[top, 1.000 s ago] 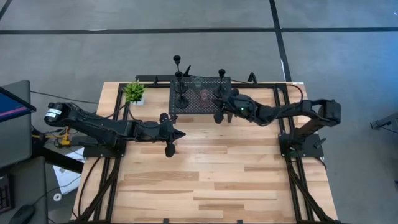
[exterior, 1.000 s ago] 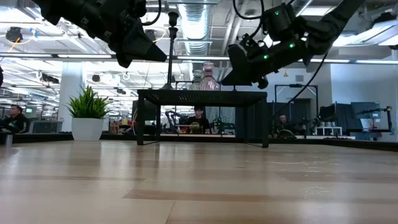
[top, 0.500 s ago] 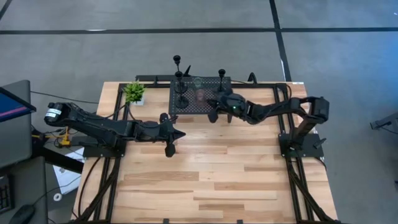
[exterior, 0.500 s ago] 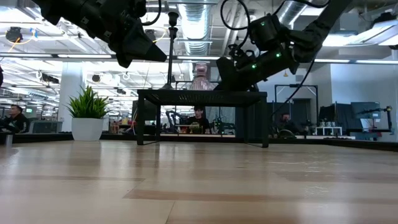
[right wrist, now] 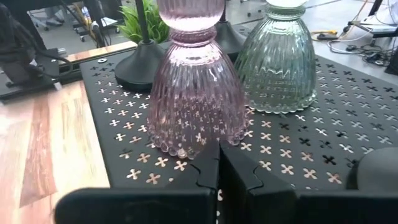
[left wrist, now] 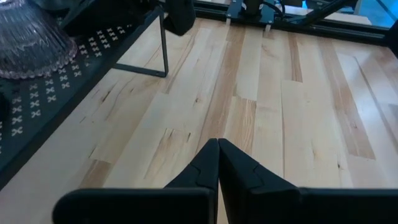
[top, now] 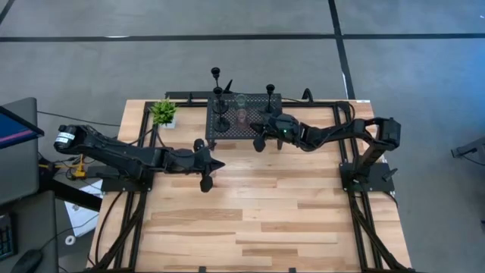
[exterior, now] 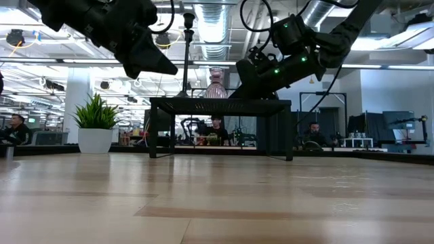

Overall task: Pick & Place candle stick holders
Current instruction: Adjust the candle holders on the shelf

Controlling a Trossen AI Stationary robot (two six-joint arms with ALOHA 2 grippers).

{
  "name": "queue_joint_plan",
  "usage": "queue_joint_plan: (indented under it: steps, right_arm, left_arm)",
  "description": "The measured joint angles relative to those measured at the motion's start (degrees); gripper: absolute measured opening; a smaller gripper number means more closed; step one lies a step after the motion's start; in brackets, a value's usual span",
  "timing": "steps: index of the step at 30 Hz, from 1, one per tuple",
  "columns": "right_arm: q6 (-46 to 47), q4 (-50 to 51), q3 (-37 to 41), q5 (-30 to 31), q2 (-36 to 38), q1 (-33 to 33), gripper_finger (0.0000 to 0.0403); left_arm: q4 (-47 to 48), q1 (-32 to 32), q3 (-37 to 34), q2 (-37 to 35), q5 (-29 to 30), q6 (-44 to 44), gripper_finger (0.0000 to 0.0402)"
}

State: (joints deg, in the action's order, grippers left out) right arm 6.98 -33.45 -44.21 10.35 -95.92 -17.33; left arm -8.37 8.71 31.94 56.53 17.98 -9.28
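The black perforated stand (top: 244, 119) is at the table's far middle. The pinkish bell-shaped holder (right wrist: 196, 93) and the greenish-grey one (right wrist: 277, 62) rest on it by their wide bottom rims. Three slim black stemmed holders (top: 220, 121) (top: 270, 102) (top: 216, 76) stand by their round bases on the stand. My right gripper (right wrist: 217, 149) is shut, low over the stand, at the pinkish holder's near right side (top: 253, 127). My left gripper (left wrist: 217, 143) is shut and empty above the bare table, near and left of the stand (top: 221, 163). My right gripper has its shut fingertips (right wrist: 227, 163) against the pinkish holder's beaded bottom rim (right wrist: 214, 140), on its near right side. The fingers come about level from the table's right and a little from the near side. The holder stands upright on the stand.
A small green potted plant (top: 163, 112) stands left of the stand. The near half of the wooden table (top: 258, 220) is bare. People and desks show in the room beyond the far edge (exterior: 217, 125).
My right gripper has gone toward the table's left, along the stand's near edge, up to the pinkish holder. The pinkish holder has slid a little toward the table's left on the stand and stays upright.
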Motion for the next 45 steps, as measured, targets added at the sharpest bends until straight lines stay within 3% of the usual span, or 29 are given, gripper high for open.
queue_joint_plan:
  steps: [8, 18, 25, 38, 45]
  right_arm:
    - [0.04, 1.97, 0.0, 0.04, 2.44, 0.8, 0.0]
    - [0.54, 24.23, -0.07, 2.45, 18.14, 0.97, 0.0]
    - [-0.94, 30.91, -0.05, 5.34, 21.07, -3.05, 0.0]
    - [-5.63, 21.8, 0.0, 8.85, 13.63, -10.02, 0.0]
    - [-6.99, 18.0, 0.02, 4.75, 13.11, -10.22, 0.0]
  left_arm:
    - [-0.6, 0.01, -0.52, 0.0, 0.0, -0.01, 0.0005]
    - [-0.65, 0.01, -0.54, 0.0, 0.0, 0.0, 0.0005]
    - [-0.67, 0.01, -0.54, 0.0, 0.0, 0.0, 0.0007]
    - [-0.67, 0.0, -0.54, 0.0, 0.02, 0.0, 0.0005]
    - [-0.69, 0.02, -0.54, 0.0, 0.0, 0.0, 0.0007]
